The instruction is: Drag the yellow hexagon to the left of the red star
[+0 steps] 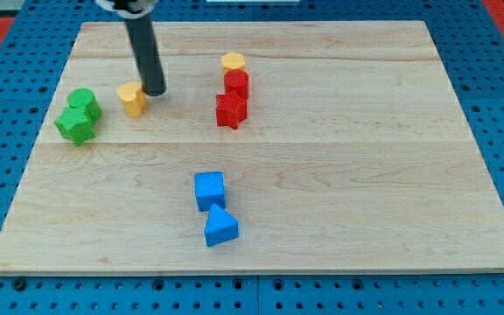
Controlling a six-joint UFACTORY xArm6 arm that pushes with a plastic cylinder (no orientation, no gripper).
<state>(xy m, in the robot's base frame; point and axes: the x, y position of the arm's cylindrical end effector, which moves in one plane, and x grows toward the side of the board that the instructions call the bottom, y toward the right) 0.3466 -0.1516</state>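
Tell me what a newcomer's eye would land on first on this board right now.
Probably the dark rod coming down from the view's top left, my tip just right of a yellow block. Next, the red cluster near the top centre: a red block and the red star, with the yellow hexagon right behind them. Two blue blocks sit lower centre.

Pale wooden board (339, 175), smooth, matt; blue perforated base (497, 87); dark glossy rod (147, 57).
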